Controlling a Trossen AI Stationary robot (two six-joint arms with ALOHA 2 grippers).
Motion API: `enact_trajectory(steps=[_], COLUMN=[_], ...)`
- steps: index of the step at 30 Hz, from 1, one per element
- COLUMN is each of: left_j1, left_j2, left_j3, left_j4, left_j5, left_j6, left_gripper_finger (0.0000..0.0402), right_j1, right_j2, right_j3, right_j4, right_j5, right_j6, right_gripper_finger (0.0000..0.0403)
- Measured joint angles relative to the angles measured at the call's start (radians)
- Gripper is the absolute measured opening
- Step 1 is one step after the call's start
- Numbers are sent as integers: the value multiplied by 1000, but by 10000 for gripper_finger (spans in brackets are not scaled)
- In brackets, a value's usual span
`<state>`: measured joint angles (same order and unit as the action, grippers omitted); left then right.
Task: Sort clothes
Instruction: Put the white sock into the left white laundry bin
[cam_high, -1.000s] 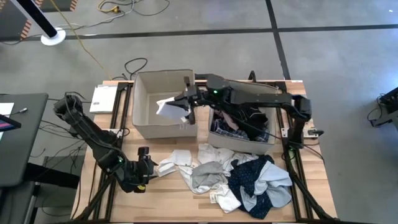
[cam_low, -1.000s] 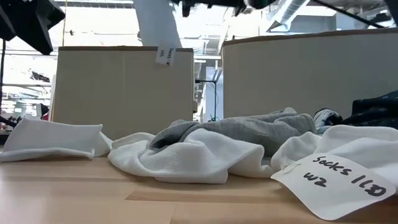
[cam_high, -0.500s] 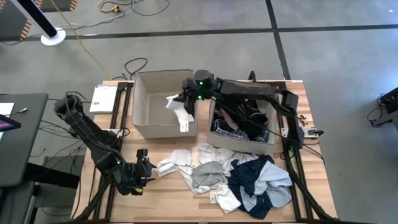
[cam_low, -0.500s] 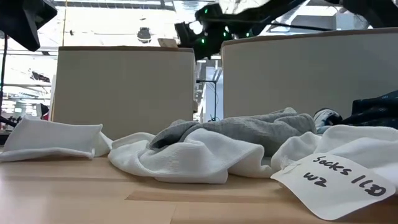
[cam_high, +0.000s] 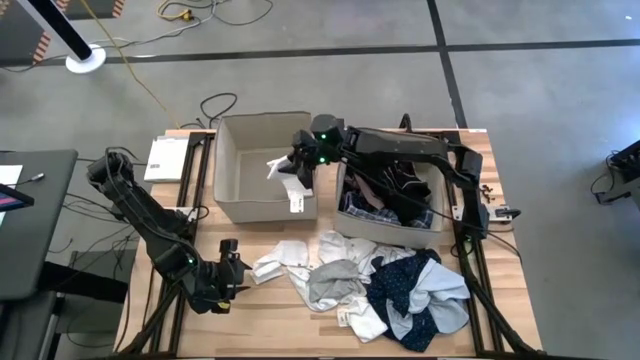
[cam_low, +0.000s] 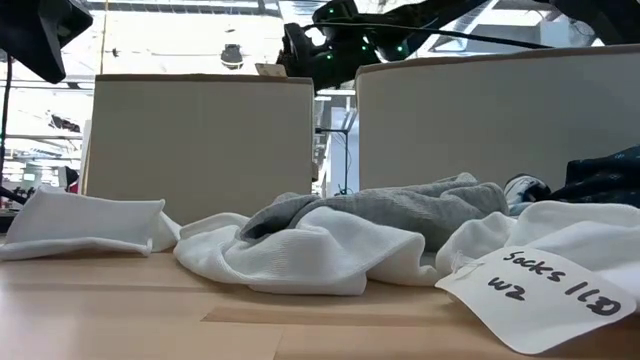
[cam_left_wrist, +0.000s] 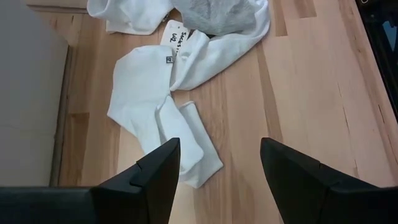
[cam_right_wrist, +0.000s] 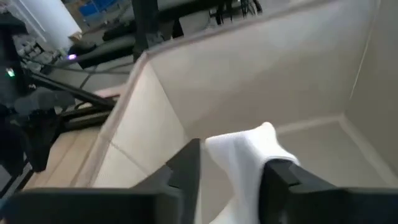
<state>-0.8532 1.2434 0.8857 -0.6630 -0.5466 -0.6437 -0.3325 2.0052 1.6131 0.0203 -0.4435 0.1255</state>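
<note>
Hanging as a crumpled white garment (cam_high: 279, 166) with a paper tag, it was seen between the parted fingers of the right gripper (cam_high: 296, 167), over the left beige box (cam_high: 232, 199). Since the earlier frame, those fingers had been spread. The left gripper (cam_high: 232, 268) stayed open near the table's left edge.

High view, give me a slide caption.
Right gripper releasing a white garment over the left box; left gripper waits open.
</note>
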Motion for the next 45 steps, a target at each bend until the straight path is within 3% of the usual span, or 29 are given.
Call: enact_trajectory(steps=[6, 10, 16, 22, 33, 37, 45], left_j1=[0, 2, 5, 5, 13, 13, 12], left_j2=[0, 0, 0, 0, 0, 0, 0], left_j3=[0, 0, 0, 0, 0, 0, 0], left_j4=[0, 1, 2, 2, 4, 4, 10], left_j5=[0, 0, -1, 0, -1, 0, 5], left_j6=[0, 5, 1, 2, 14, 14, 15], left_gripper_finger=[218, 218, 218, 218, 218, 218, 218], right_j1=[1, -4, 15, 67, 72, 73, 91], right_j2=[-13, -29, -94, -161, -170, -182, -239], right_j3=[0, 0, 0, 0, 0, 0, 0], right_j4=[-156, -196, -188, -309, -557, -564, -466], right_j5=[-1, 5, 59, 292, 322, 387, 392], right_j6=[0, 3, -64, -200, -240, -236, -231], right_gripper_finger=[233, 256, 258, 258, 241, 236, 234])
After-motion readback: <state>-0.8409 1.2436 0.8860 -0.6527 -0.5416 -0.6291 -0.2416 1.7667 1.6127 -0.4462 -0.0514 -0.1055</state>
